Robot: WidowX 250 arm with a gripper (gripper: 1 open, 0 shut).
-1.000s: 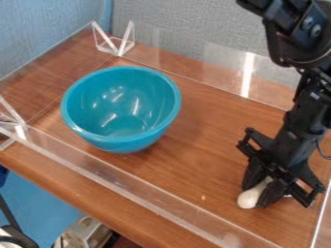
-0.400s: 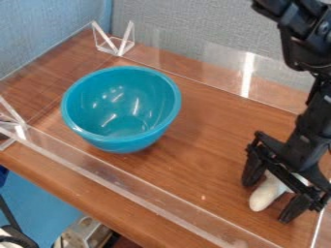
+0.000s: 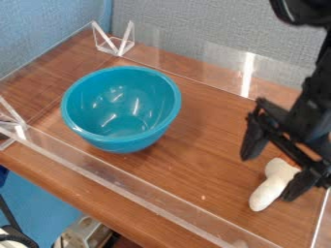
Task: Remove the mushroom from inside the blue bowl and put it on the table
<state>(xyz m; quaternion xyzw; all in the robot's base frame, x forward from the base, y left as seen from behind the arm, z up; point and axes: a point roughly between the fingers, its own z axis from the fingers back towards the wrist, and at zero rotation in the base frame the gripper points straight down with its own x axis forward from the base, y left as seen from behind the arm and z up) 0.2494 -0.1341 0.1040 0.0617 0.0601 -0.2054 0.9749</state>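
Gripper: the black gripper hangs above the right end of the table, fingers pointing down and spread wide, grasping nothing.
Change in gripper: a second ago it stood low with its fingers closed around the mushroom at the tabletop; it has since let go and risen, so its fingertips are now clear of the wood.
Mushroom: the mushroom lies on its side on the table, just below and between the raised fingers, near the front acrylic wall.
Change in mushroom: earlier only a pale bit showed under the fingers; now most of the cream stem is exposed.
Blue bowl: the blue bowl sits upright on the left part of the table, well apart from the gripper, in the same spot as before, with nothing inside.
Table: brown wood table edged with clear walls.
Hard to see: the mushroom's cap end is tucked behind the right finger, and the arm is cut off by the top and right edges.
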